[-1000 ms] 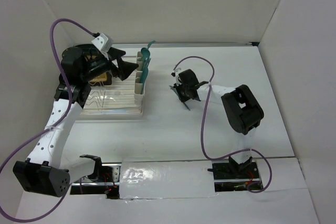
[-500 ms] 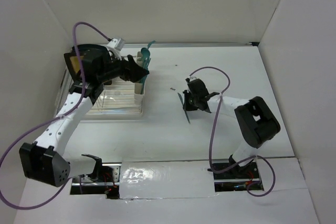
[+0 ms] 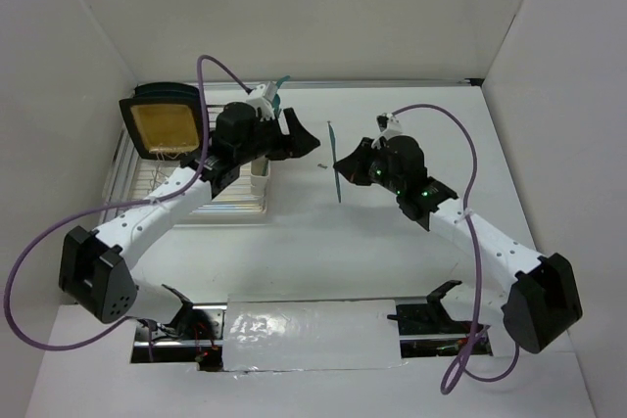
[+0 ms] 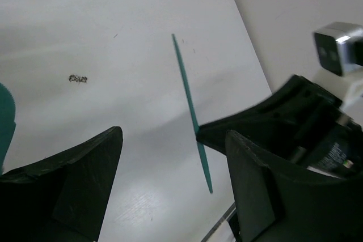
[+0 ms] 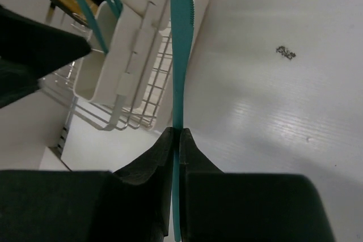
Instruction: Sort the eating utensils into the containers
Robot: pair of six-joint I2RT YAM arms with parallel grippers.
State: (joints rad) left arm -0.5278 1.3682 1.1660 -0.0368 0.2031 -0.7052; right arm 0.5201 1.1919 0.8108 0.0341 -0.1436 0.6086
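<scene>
My right gripper (image 3: 349, 165) is shut on a dark teal knife-like utensil (image 3: 331, 139) and holds it off the table, just right of the rack. In the right wrist view the fingers (image 5: 177, 131) pinch its handle and the serrated blade (image 5: 180, 38) points toward the cream-white containers (image 5: 122, 43). Other teal utensils (image 5: 91, 18) stand in those containers (image 3: 260, 168). My left gripper (image 3: 302, 136) is open and empty, beside the containers and facing the held utensil (image 4: 187, 100), which hangs beyond its spread fingers (image 4: 74, 179).
The wire dish rack (image 3: 186, 188) stands at the left with a black-rimmed yellow plate (image 3: 162, 124) upright at its back. White walls enclose the table on three sides. A small dark speck (image 3: 322, 165) lies on the table near the utensil.
My right gripper has lifted the utensil. My left gripper has swung right, off the rack and out past the containers.
</scene>
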